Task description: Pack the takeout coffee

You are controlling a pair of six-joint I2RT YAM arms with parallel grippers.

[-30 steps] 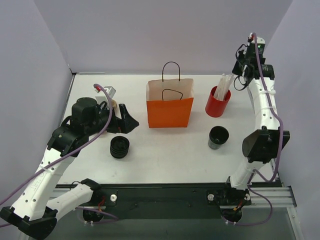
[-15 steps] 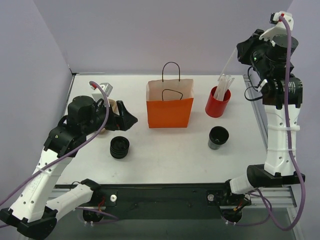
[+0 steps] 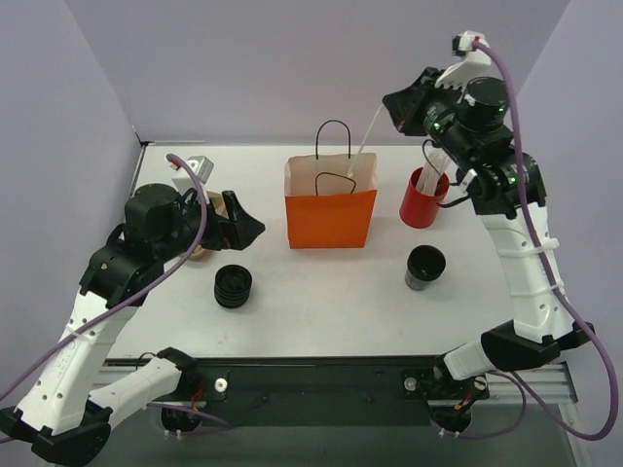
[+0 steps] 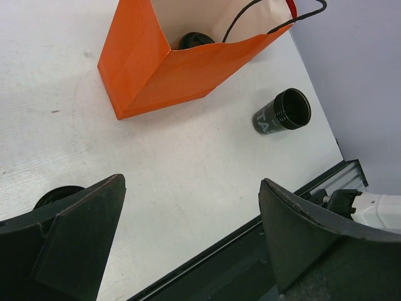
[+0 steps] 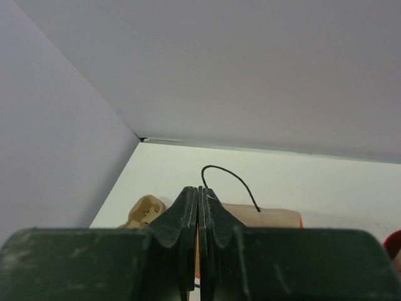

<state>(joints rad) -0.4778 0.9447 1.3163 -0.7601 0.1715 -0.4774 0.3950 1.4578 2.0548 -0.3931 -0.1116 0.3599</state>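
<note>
Alignment matters; right gripper [image 3: 391,103], clenched on thin white straw [image 3: 367,136], should centre it over upright orange paper bag [image 3: 331,219] before releasing; left gripper [image 3: 251,230] gapes empty.

Orange paper bag [image 3: 331,216] on the bench [image 3: 321,316]; red straw cup [image 3: 422,204] just right of it, ribbed black stack [image 3: 234,285] front-left, tan object [image 5: 145,210] left.

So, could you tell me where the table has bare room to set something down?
Widest bare patch: in front of the orange bag, between the ribbed black stack and the coffee cup. Another strip of table runs behind the bag. Crowded: left of the bag, where the left gripper hovers open.
</note>
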